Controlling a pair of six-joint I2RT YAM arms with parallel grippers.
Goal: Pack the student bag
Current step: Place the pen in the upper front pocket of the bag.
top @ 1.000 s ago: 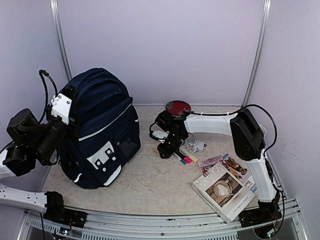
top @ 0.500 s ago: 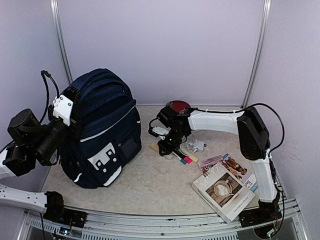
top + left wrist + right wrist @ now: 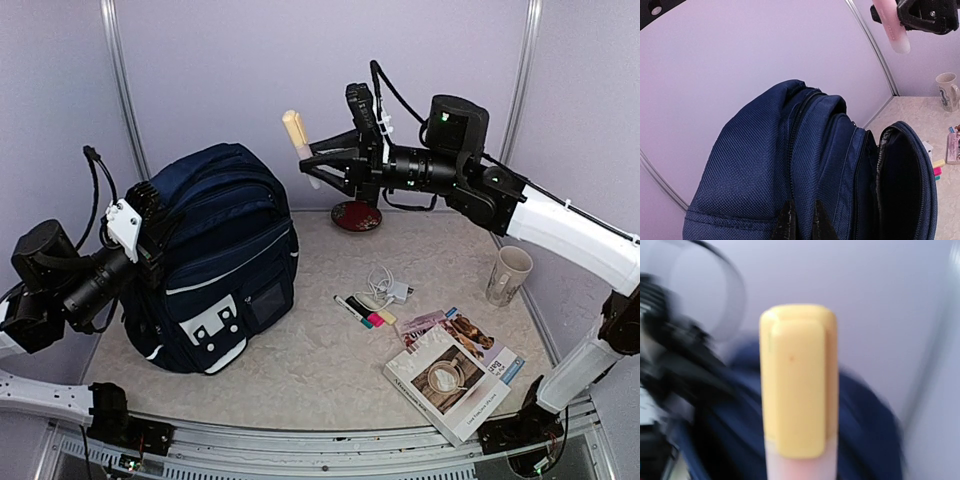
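Note:
The student bag [image 3: 215, 260], navy blue with white piping and a white slotted patch, stands upright at the table's left. My left gripper [image 3: 150, 222] is shut on a fold of fabric at its top; in the left wrist view the fingertips [image 3: 788, 220] pinch the bag [image 3: 755, 165] beside a zipper. One compartment [image 3: 900, 185] gapes open. My right gripper [image 3: 325, 160] is raised high at the back, right of the bag's top, shut on a highlighter [image 3: 297, 135] with a yellow cap and pale pink body. The highlighter fills the blurred right wrist view [image 3: 797, 385] and shows in the left wrist view [image 3: 892, 30].
On the table right of the bag lie pens and small highlighters [image 3: 362, 313], a white charger with cable [image 3: 388, 290], a stack of books [image 3: 450, 375], a mug [image 3: 508, 273] and a dark red dish [image 3: 357, 215] by the back wall.
My right arm rose from the table by the pens, carrying the highlighter up and back above the bag's height. The bag's top shifted a little to the right in my left gripper.

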